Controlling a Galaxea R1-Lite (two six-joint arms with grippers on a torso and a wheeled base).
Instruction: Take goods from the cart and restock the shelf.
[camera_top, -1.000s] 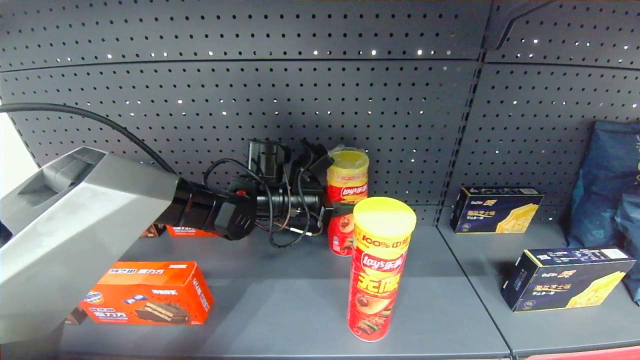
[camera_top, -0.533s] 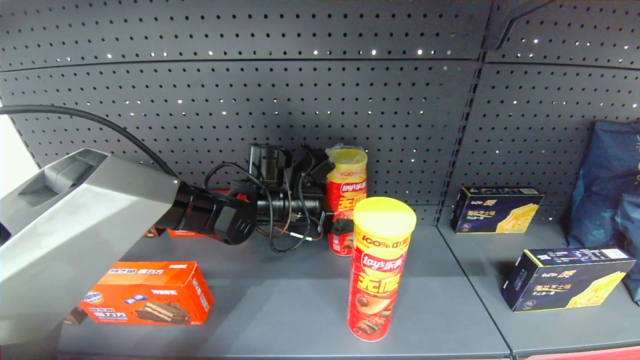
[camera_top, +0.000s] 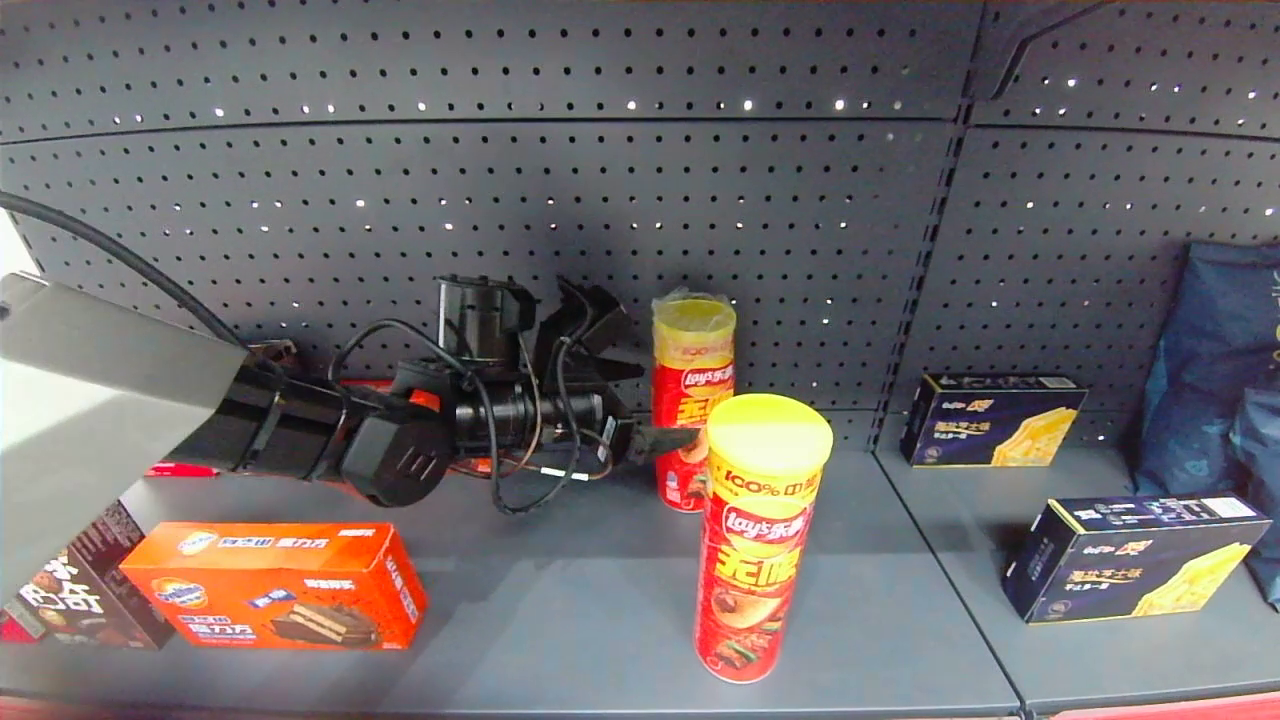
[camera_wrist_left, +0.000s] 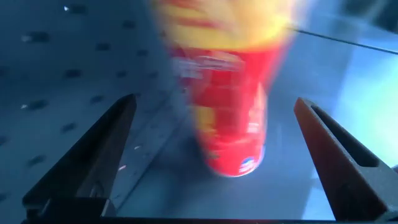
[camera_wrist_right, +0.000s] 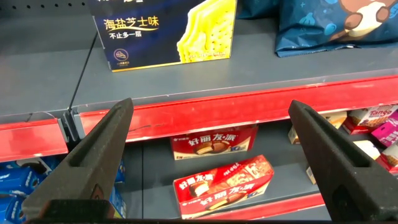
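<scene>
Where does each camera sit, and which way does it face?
Head: on the head, looks down at the shelf; left end effector shows.
Left wrist: looks between its open fingers at the rear chip can.
Right wrist: looks past the open right end effector at the red boxes on the shelf below.
Head and left wrist share that can.

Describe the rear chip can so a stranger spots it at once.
Find the dark pegboard back wall. The rear chip can stands upright near it, behind the front can; clear film covers its yellow lid, unlike the front one's bare lid.
</scene>
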